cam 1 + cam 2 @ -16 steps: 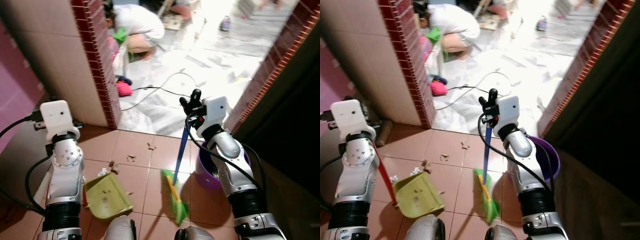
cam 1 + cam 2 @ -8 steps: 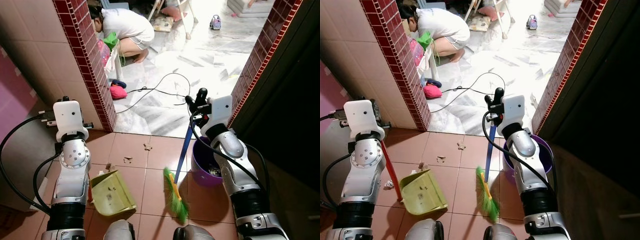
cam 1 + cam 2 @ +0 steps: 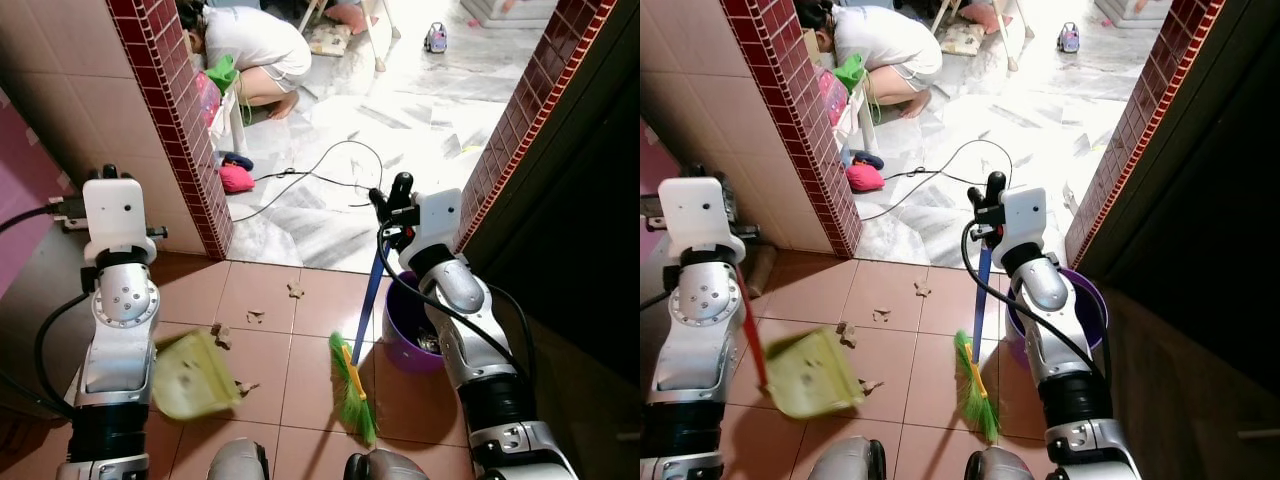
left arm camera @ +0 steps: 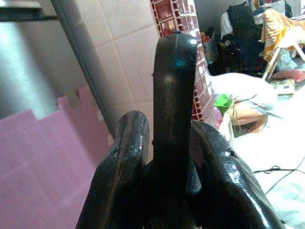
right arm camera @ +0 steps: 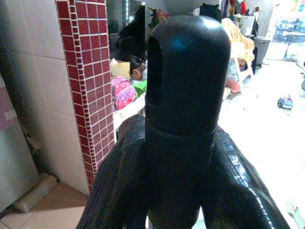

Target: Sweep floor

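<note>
Trouble could come from a few spots. From the head views, the right tool (image 3: 392, 203) is shut tight around the top of the blue broom (image 3: 368, 297), whose green bristles (image 3: 352, 390) rest on the brown tile floor (image 3: 300, 350) just beside the purple bucket (image 3: 408, 330). A wide swing could knock that bucket over. The left tool (image 3: 700, 178) grips the red handle (image 3: 748, 320) of the yellow dustpan (image 3: 812, 374), which looks blurry and tipped, so I think dirt could slide out. Small scraps (image 3: 296, 290) lie between pan and doorway, near a black cable (image 3: 320, 175) on the white floor; bristles could snag it if the sweep goes far. A person (image 3: 885, 45) crouches well away past the brick post (image 3: 810, 130). In the left wrist view, the two black fingers (image 4: 125, 162) squeeze a dark handle end (image 4: 172, 95); a loose hold would let the pan drop. In the right wrist view, the fingers (image 5: 119, 181) clamp the round black broom cap (image 5: 186, 95); holding so high up, the broom may wobble.
</note>
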### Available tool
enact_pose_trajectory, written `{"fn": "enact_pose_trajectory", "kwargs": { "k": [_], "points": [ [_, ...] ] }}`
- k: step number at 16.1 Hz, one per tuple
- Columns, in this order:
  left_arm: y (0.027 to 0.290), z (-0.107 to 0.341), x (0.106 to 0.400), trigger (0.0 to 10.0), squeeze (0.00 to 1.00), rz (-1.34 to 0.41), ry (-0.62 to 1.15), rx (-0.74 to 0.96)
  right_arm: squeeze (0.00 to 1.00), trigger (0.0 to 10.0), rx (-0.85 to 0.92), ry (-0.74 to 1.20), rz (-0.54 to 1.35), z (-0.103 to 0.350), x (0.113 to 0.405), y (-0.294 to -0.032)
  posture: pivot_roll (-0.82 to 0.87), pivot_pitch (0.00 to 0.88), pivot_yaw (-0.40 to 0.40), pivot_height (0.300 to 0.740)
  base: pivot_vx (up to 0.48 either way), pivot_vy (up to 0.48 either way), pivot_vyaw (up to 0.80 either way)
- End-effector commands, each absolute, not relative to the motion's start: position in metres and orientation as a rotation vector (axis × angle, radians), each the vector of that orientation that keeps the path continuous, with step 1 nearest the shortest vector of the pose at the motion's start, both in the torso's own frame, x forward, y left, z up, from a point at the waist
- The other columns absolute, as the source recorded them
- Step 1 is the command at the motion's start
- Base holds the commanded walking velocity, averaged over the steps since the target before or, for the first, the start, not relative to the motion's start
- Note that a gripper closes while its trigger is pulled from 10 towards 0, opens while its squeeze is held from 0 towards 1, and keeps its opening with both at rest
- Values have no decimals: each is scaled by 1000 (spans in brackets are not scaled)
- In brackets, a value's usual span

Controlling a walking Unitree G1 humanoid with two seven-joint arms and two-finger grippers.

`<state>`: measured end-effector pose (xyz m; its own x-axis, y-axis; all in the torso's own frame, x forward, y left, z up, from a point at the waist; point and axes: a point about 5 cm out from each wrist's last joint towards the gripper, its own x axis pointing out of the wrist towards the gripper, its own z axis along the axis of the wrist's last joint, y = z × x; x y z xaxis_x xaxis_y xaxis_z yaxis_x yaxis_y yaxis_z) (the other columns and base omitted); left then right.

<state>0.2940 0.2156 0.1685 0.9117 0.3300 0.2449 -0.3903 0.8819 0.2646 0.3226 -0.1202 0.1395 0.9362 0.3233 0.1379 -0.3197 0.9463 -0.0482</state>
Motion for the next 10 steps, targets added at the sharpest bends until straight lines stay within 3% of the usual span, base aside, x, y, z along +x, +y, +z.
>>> {"fn": "enact_pose_trajectory", "kwargs": {
  "k": [1,10],
  "points": [
    [219,184,291,10000,0,400,-250,342,0,10000,-47,-173,328,146,325,-120,4,23,-7,740,0,0,0],
    [210,140,296,10000,0,350,-115,328,0,10000,-56,-169,301,145,323,-131,-45,35,-8,740,0,0,0]
  ]
}}
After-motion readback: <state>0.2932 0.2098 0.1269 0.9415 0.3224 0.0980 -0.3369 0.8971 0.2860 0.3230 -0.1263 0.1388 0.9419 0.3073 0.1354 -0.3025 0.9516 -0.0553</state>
